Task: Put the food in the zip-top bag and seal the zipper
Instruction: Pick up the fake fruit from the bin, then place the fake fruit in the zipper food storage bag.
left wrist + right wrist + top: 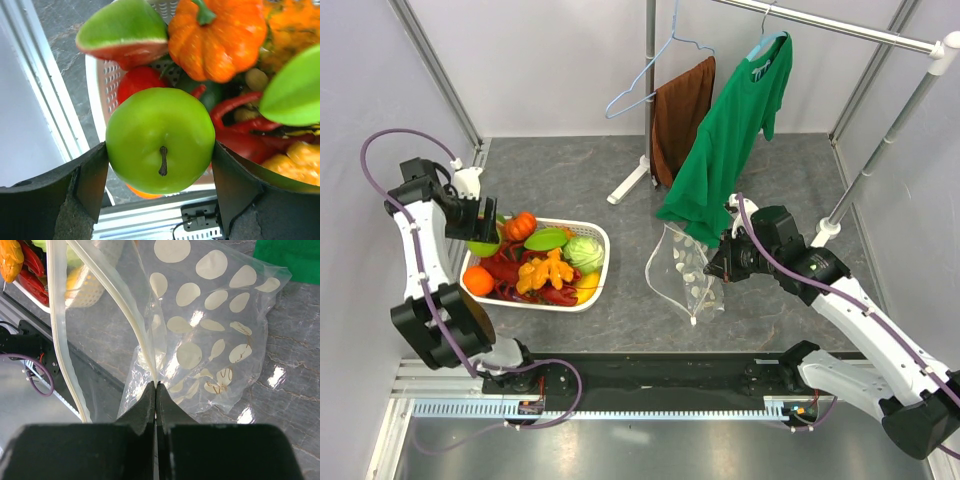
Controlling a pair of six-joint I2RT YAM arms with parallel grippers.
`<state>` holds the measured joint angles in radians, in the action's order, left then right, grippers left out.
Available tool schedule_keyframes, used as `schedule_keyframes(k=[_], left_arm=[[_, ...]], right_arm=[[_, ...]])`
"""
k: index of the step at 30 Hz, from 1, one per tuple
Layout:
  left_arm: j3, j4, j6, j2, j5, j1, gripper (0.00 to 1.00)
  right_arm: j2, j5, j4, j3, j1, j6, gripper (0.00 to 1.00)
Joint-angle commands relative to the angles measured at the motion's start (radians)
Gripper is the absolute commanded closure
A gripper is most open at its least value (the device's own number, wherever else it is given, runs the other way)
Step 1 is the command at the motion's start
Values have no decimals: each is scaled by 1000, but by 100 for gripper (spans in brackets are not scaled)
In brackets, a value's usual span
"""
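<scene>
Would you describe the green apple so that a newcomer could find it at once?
Find the white basket on the left of the table, then its far left corner beside the orange pumpkin. The green apple is there between the fingers of the left gripper, smooth and round with a short dark stem, unlike the ruffled cabbage.

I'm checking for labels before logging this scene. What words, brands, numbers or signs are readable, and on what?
No readable text in any view.
zip-top bag: only white dots and faint brown squiggles, no letters.
green T-shirt: no print shows.
green apple and white basket: no markings visible.
</scene>
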<state>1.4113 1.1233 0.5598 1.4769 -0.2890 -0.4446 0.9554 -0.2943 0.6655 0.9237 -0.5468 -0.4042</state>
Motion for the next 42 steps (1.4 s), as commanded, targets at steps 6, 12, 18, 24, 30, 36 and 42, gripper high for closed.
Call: schedule_keyframes(k=[6,12,18,24,30,36,42], left_arm=[[179,205,-4,-141,-224,93,43],[268,150,-217,-193,-356,587,44],[327,-10,-327,-80,-392,1043,41],[377,-99,-281,63,-291,1285,41],[278,-198,-302,118,-109,1328,32],[250,-211,-302,105,-64,1328,0],[122,-244,-261,-84,-84,1316,0]], right_arm=[[-27,3,-20,-8,4,-5,100],[-23,-14,-35,-10,4,-27,100],[-23,-35,-41,-5,2,-36,100],[-20,-80,-53,0,4,-54,100],[-27,-163,-47,27,7,-91,100],[-26,-224,-53,33,8,-120,100],[-37,-270,-46,43,31,-157,100]])
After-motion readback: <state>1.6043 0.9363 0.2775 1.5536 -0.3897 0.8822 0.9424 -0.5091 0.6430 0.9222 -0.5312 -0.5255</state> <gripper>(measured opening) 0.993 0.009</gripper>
